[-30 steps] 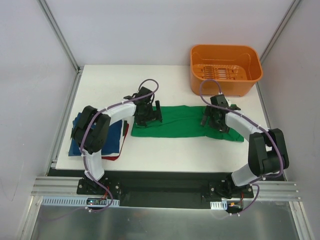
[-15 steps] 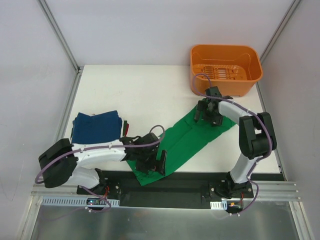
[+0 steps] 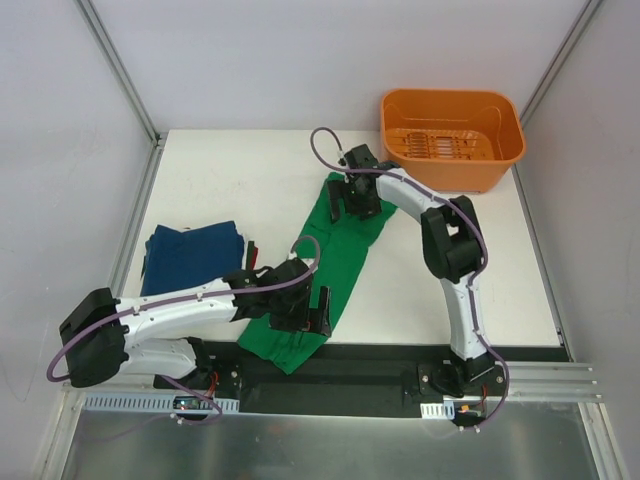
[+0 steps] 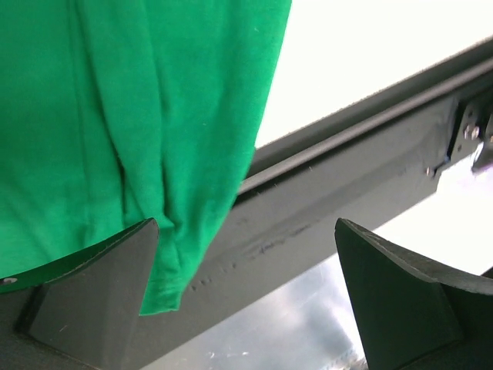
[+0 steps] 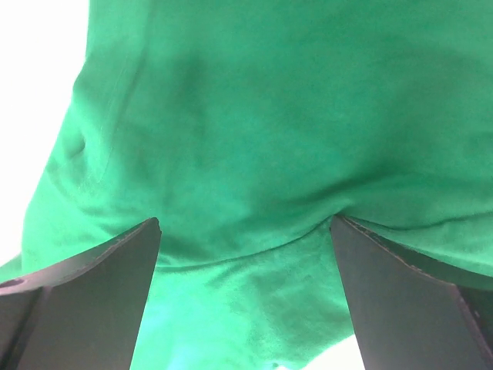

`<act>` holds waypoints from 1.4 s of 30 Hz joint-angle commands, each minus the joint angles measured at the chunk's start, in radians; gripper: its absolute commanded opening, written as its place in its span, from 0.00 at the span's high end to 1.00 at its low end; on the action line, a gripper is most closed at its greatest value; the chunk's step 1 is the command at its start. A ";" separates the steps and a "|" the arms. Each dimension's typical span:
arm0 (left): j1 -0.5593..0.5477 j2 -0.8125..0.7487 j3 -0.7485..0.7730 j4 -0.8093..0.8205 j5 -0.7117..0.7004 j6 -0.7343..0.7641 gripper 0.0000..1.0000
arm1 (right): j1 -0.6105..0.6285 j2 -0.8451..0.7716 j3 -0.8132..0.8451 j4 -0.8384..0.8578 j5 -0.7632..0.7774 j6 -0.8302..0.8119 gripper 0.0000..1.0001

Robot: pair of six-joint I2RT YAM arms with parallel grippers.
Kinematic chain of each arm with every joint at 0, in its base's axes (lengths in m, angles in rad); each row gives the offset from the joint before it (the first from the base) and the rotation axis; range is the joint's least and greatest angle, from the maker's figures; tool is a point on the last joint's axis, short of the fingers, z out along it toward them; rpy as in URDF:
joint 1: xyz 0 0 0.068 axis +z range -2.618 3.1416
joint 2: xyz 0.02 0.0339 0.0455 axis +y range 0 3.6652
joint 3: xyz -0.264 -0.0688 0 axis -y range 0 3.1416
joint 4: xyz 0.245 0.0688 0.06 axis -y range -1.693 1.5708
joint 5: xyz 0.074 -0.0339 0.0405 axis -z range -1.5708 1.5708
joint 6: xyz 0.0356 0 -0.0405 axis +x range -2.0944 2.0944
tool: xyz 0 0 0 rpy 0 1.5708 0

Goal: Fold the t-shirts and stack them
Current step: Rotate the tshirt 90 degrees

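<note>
My left gripper [image 3: 303, 316] and right gripper [image 3: 356, 205], both spread open, sit over the bright green cloth t-shirt [image 3: 338, 258]. It lies diagonally across the white desk [image 3: 230, 180], its end overhanging the near edge. The folded navy blue cloth t-shirt [image 3: 190, 258] by the left edge largely hides the cloth beneath it.

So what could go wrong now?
The green shirt hangs over the near edge of the table, under the open left gripper, so it might slide off. It also lies crooked and bunched, so the fold could come out messy.
</note>
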 commanded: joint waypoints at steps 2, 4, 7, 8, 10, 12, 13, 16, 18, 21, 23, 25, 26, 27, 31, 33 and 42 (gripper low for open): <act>0.071 -0.017 0.008 -0.029 -0.032 0.035 0.01 | -0.004 0.147 0.300 -0.103 -0.035 -0.141 0.03; 0.095 -0.028 -0.015 -0.029 -0.032 0.038 0.01 | -0.003 0.164 0.357 -0.111 -0.020 -0.156 0.03; 0.122 -0.018 -0.041 -0.029 -0.024 0.044 0.01 | -0.004 0.112 0.354 -0.111 0.018 -0.147 0.03; 0.127 -0.011 -0.053 -0.029 -0.021 0.041 0.01 | -0.003 0.087 0.315 -0.109 0.015 -0.139 0.03; 0.139 0.005 -0.064 -0.029 -0.022 0.033 0.01 | -0.001 -0.015 0.240 -0.082 0.009 -0.128 0.03; 0.141 0.016 -0.070 -0.029 -0.022 0.026 0.01 | 0.009 -0.133 0.094 -0.049 0.031 -0.098 0.03; 0.141 0.021 -0.072 -0.028 -0.022 0.023 0.01 | 0.014 -0.172 0.043 -0.046 0.047 -0.089 0.03; 0.141 0.016 -0.089 -0.022 -0.025 0.013 0.01 | 0.029 -0.331 -0.184 0.039 0.022 -0.032 0.03; 0.141 0.010 -0.103 -0.019 -0.027 0.015 0.01 | 0.045 -0.408 -0.320 0.093 0.000 0.003 0.03; 0.141 -0.007 -0.121 -0.010 -0.030 0.018 0.01 | 0.080 -0.444 -0.412 0.148 -0.064 0.051 0.03; 0.142 -0.016 -0.142 0.006 -0.036 0.023 0.01 | 0.113 -0.444 -0.463 0.170 -0.113 0.069 0.03; 0.141 -0.019 -0.155 0.023 -0.033 0.026 0.01 | 0.138 -0.424 -0.482 0.202 -0.168 0.086 0.03; 0.141 -0.018 -0.170 0.032 -0.029 0.029 0.01 | 0.163 -0.415 -0.482 0.214 -0.185 0.089 0.03; 0.141 -0.018 -0.178 0.052 -0.015 0.032 0.01 | 0.172 -0.387 -0.476 0.227 -0.198 0.088 0.03; 0.141 -0.011 -0.201 0.093 0.020 0.033 0.01 | 0.167 -0.300 -0.422 0.192 -0.158 0.086 0.03; 0.141 -0.007 -0.210 0.112 0.034 0.029 0.01 | 0.146 -0.268 -0.419 0.187 -0.152 0.089 0.03; 0.136 0.116 -0.205 0.265 0.149 -0.006 0.01 | 0.042 -0.125 -0.333 0.117 -0.147 0.065 0.03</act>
